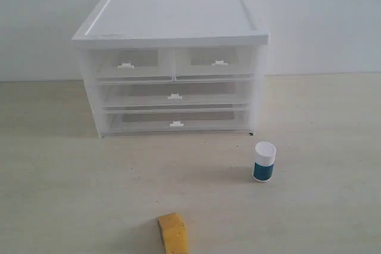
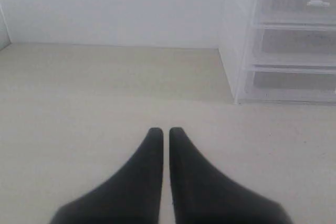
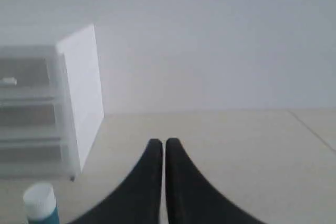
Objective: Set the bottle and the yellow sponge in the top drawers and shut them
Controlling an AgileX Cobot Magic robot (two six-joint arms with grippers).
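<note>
The bottle (image 1: pixel 264 162), white-capped with a teal lower band, stands upright on the table in front of the cabinet's right corner; its cap (image 3: pixel 40 201) also shows in the right wrist view. At the front edge of the exterior view lies the yellow sponge (image 1: pixel 172 233). Both top drawers, left (image 1: pixel 134 63) and right (image 1: pixel 215 62), sit pushed in under the white cabinet top (image 1: pixel 172 19). My left gripper (image 2: pixel 166 130) is shut on nothing above bare table, off the cabinet's left side. My right gripper (image 3: pixel 162 142) is shut and empty, to the right of the bottle. Neither arm appears in the exterior view.
Two full-width drawers (image 1: pixel 174 96) lie below the top pair, both pushed in. A pale wall (image 1: pixel 321 16) rises close behind the cabinet. Light wooden table (image 1: pixel 71 182) spreads around the cabinet, bottle and sponge.
</note>
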